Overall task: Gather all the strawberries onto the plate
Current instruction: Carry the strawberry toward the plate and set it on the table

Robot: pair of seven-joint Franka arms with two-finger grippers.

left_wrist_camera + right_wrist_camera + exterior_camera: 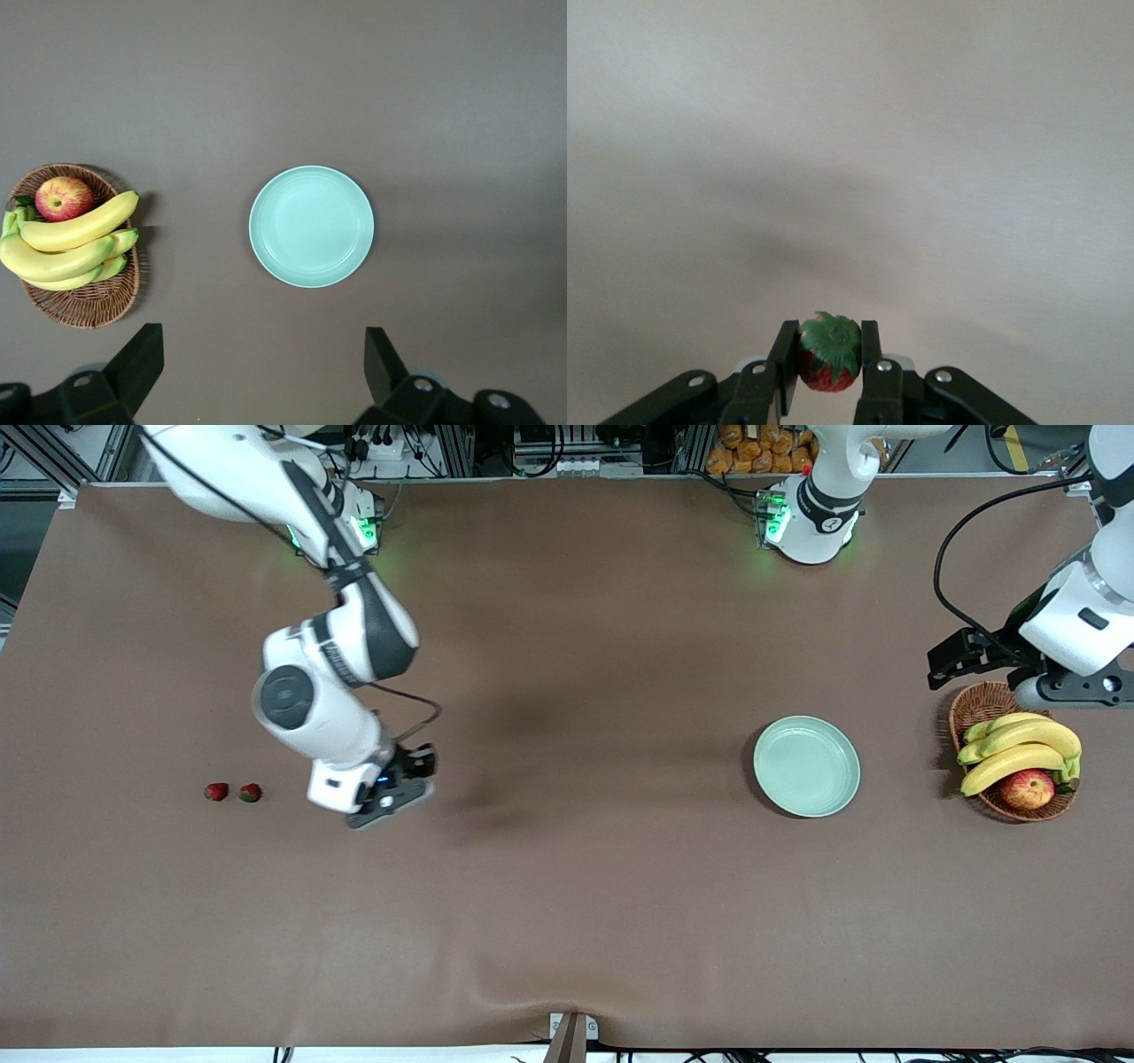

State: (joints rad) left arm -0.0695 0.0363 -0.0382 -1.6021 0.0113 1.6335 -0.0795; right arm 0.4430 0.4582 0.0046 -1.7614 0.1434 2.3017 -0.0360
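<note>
My right gripper [827, 343] is shut on one strawberry [830, 358], red with a green leafy top, held between its fingers above the bare brown table. In the front view this gripper [391, 801] hangs over the table toward the right arm's end. Two more strawberries [216, 791] [251, 792] lie side by side on the cloth close to it. The pale mint-green plate [806, 766] [311, 226] sits empty toward the left arm's end. My left gripper [264, 343] [946, 664] waits open, up in the air beside the basket, with nothing between its fingers.
A brown wicker basket [976, 701] [84, 305] holds bananas [1019, 748] and a red-yellow apple [1028, 788], beside the plate at the left arm's end. Brown cloth covers the whole table.
</note>
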